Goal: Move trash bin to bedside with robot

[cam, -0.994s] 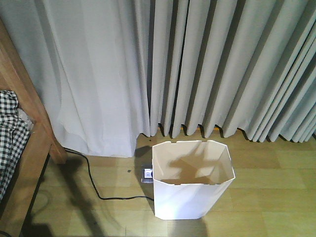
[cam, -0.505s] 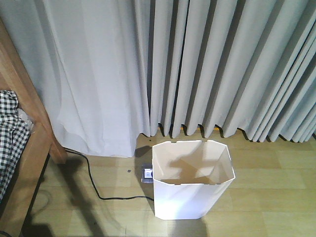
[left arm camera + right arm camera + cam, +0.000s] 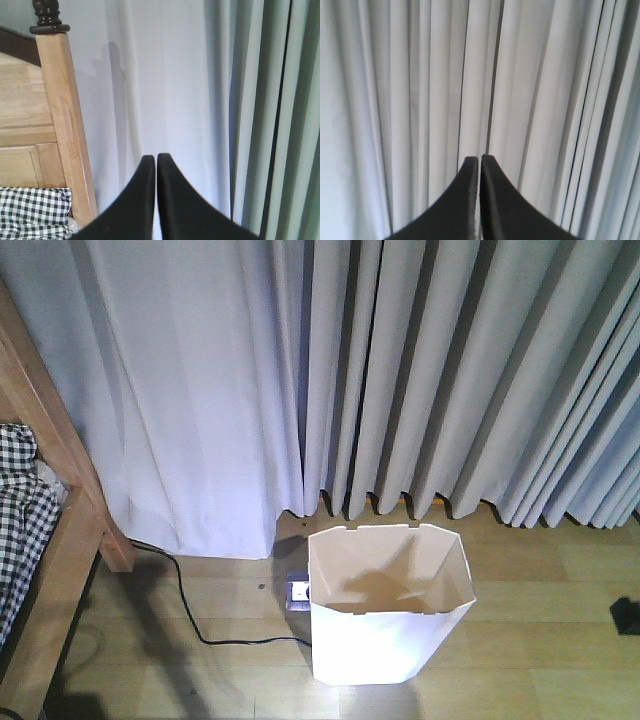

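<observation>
To do this step well, one arm should come down over the trash bin (image 3: 385, 615) and hook or pinch its thin rim on the side away from the bed frame (image 3: 62, 505), then slide it along the floor (image 3: 540, 640) without tipping it onto the black cable (image 3: 200, 625). The bin stands upright below both grippers — apart from either. The left gripper (image 3: 156, 162) and right gripper (image 3: 480, 162) are both pressed together, holding nothing, facing the curtain (image 3: 420, 90).
</observation>
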### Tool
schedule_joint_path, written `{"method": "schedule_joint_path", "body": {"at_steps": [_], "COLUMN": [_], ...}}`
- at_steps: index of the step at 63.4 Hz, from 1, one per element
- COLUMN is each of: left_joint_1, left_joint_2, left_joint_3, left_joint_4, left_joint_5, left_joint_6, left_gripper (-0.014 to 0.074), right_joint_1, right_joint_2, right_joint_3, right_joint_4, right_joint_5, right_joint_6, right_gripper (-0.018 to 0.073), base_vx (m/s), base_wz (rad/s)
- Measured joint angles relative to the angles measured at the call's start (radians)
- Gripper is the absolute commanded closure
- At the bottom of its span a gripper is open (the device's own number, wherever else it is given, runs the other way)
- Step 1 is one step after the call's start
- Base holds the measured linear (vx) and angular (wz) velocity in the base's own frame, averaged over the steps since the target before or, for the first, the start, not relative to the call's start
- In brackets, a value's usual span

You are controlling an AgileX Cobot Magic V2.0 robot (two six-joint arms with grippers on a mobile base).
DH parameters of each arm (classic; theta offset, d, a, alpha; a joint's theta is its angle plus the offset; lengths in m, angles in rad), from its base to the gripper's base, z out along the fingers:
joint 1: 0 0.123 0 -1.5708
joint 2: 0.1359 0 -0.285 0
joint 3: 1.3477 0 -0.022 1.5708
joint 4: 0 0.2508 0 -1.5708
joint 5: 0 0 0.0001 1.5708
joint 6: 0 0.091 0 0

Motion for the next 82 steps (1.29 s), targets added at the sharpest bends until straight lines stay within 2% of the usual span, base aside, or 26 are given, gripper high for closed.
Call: {"method": "schedule_joint_path", "body": {"at_steps": [6, 15, 26, 33, 82], "left_joint_1": [0.000, 0.000, 0.000, 0.000, 0.000], "left_joint_2": [0.000, 0.000, 0.000, 0.000, 0.000], "left_joint_3": [0.000, 0.000, 0.000, 0.000, 0.000], "left_joint_4": [0.000, 0.000, 0.000, 0.000, 0.000], "left_joint_5": [0.000, 0.000, -0.001, -0.001, -0.001], "left_joint_6": [0.000, 0.000, 0.000, 0.000, 0.000], "left_gripper": [0.0603, 0.0603, 0.0603, 0.0603, 0.0603], "right_joint_1": [0.000, 0.000, 0.000, 0.000, 0.000], "right_joint_2": [-0.072, -0.263, -0.288, -0.288, -0.288], "right_joint_3": [0.010, 0.010, 0.010, 0.010, 0.010], "right_joint_4": [-0.011, -0.026, -0.062, -0.077, -0.081], "right_joint_5": [0.055, 0.218, 0.300, 0.312, 0.316], "right_joint_6": [0.023, 0.033, 0.081, 0.105, 0.105], "right_gripper": [0.0567, 0.0567, 0.0567, 0.0567, 0.0567], "base_vx": [0.00, 0.00, 0.00, 0.00, 0.00], "base_wz": [0.00, 0.00, 0.00, 0.00, 0.00]}}
